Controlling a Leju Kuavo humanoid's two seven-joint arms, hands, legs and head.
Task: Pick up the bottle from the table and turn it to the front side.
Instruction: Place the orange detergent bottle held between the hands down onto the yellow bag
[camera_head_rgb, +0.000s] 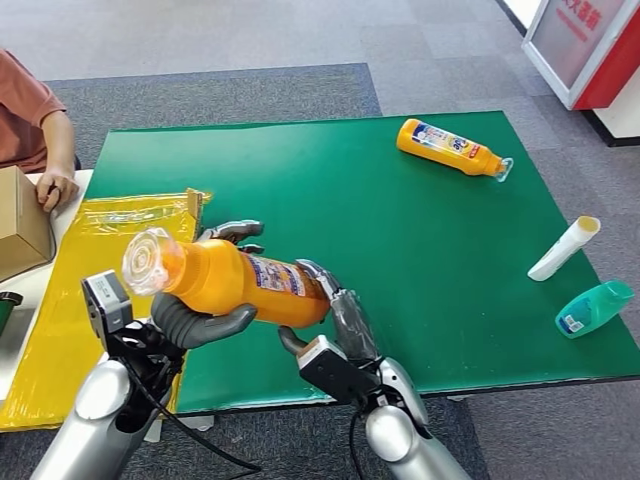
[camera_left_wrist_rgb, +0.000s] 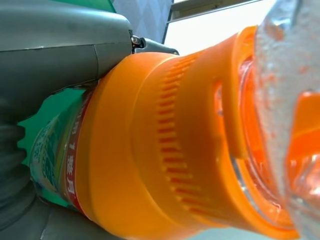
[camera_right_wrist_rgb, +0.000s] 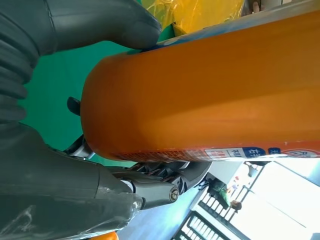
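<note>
Orange bottle (camera_head_rgb: 226, 281) held lying on its side above the near edge of the green table (camera_head_rgb: 362, 230), roughly at 7 o'clock in the head view, clear cap (camera_head_rgb: 145, 262) pointing toward 9 o'clock and base toward 3 o'clock. Printed label (camera_head_rgb: 275, 274) turned upward along the middle of the body. Gripped at both ends: left robot hand (camera_head_rgb: 198, 318) wrapped around the neck end just behind the cap, thick grey thumb under the bottle and darker fingers (camera_head_rgb: 235, 232) curling over the far side; right robot hand (camera_head_rgb: 341, 322) closed around the base end, fingers pressed to the orange wall. Seen close in the left wrist view as ribbed orange shoulder (camera_left_wrist_rgb: 166, 145) and clear cap, with the red-edged label beside the grey thumb. Seen in the right wrist view as a smooth orange cylinder (camera_right_wrist_rgb: 211, 85) clamped between grey thumb and dark fingers.

Farther out: second orange bottle (camera_head_rgb: 451, 147) lying flat on the table at 1 o'clock, well apart. White tube (camera_head_rgb: 564, 248) and teal bottle (camera_head_rgb: 594, 307) standing near the table's edge at 3 o'clock, just beside each other. Yellow plastic sheet (camera_head_rgb: 68, 320) spread at 9 o'clock, beside the table. Person's hand (camera_head_rgb: 54, 187) resting by a cardboard box (camera_head_rgb: 21, 225) at 10 o'clock.
</note>
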